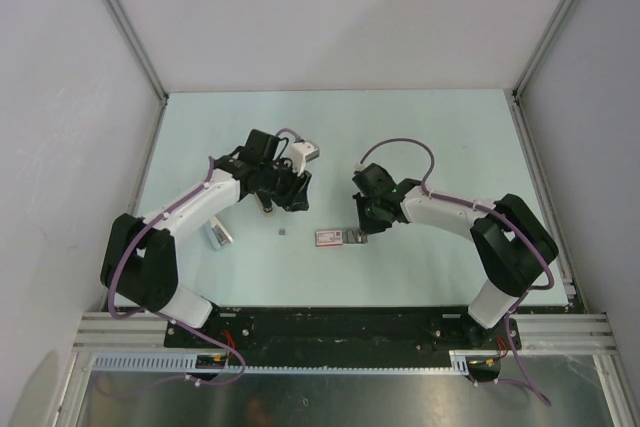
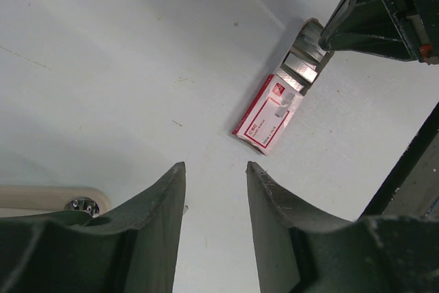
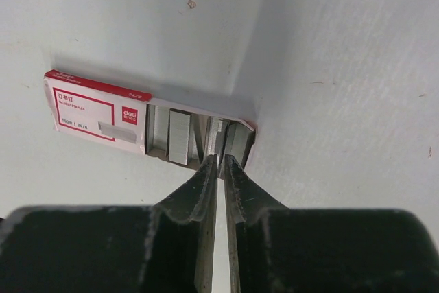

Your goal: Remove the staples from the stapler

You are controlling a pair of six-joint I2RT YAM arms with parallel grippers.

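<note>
A red and white staple box lies on the table with its tray pulled out. Several grey strips of staples lie in the tray. My right gripper has its tips at the tray's edge. Its jaws stand only a narrow slit apart, and nothing shows between them. In the top view the box sits just left of that gripper. My left gripper hangs open and empty over bare table, short of the box. A pale beige stapler body with a metal rivet lies by its left finger.
A grey and white elongated piece lies beside my left forearm. A tiny dark speck sits on the table left of the box. White walls with metal posts close the table on three sides.
</note>
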